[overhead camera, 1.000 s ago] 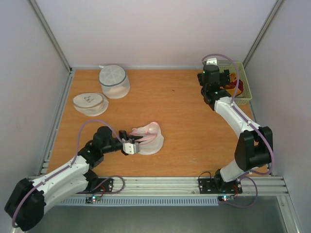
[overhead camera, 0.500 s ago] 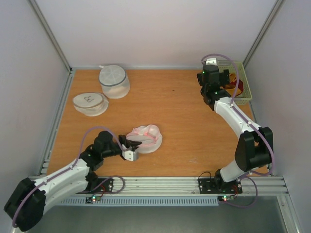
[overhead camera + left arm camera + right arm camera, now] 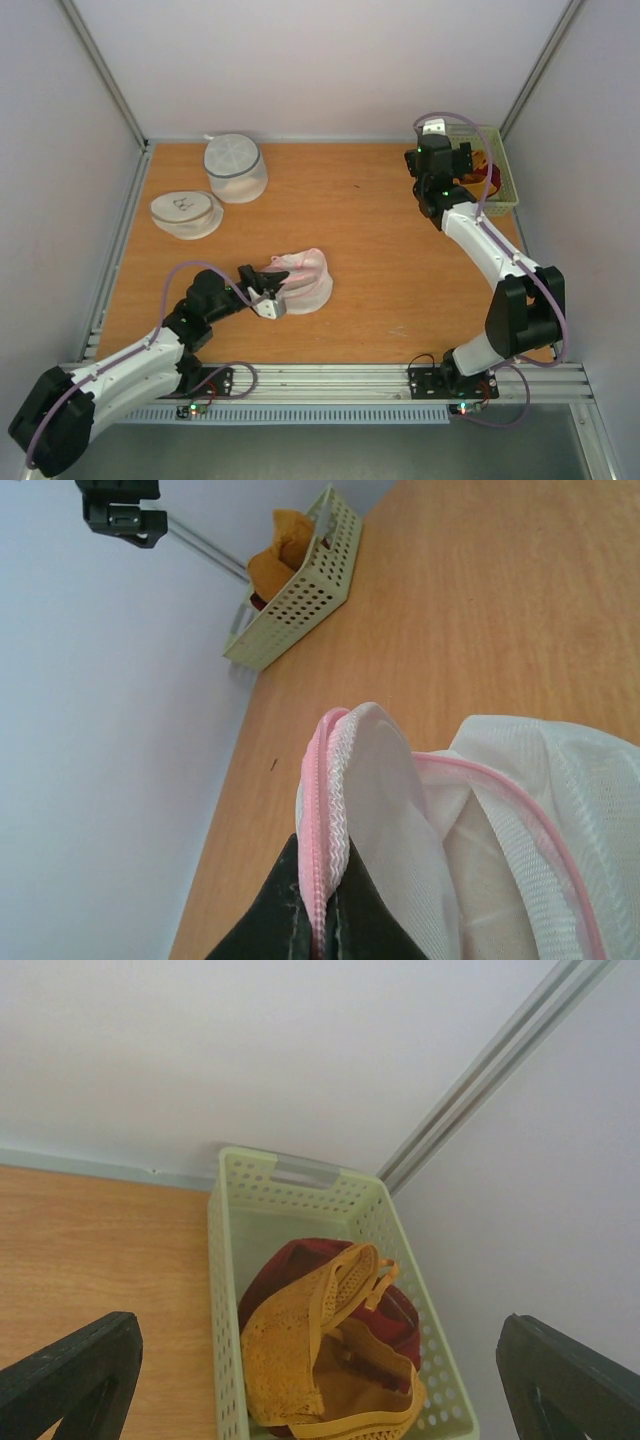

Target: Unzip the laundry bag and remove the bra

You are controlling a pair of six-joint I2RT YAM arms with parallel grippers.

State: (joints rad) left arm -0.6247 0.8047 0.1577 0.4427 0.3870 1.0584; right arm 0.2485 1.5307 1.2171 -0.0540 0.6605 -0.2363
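Note:
The laundry bag (image 3: 300, 280), white mesh with a pink zipper band, lies crumpled near the table's front centre. My left gripper (image 3: 268, 294) is shut on its pink zipper rim (image 3: 322, 820), which stands pinched between the dark fingers (image 3: 380, 935). The bag's mesh wall (image 3: 530, 830) spreads to the right. The bra (image 3: 330, 1360), orange-yellow and dark red, lies in a pale green basket (image 3: 225, 1290) at the back right (image 3: 497, 175); it also shows far off in the left wrist view (image 3: 282, 555). My right gripper (image 3: 320, 1385) is open wide above the basket, holding nothing.
A white mesh drum with a grey band (image 3: 235, 168) stands at the back left. A flatter round white bag with a dark mark (image 3: 186, 212) lies in front of it. Walls and metal frame rails close in the table.
My left gripper moved back and forth a little with the bag's rim pinched, and the bag changed shape and shifted slightly. The right arm stayed over the basket.

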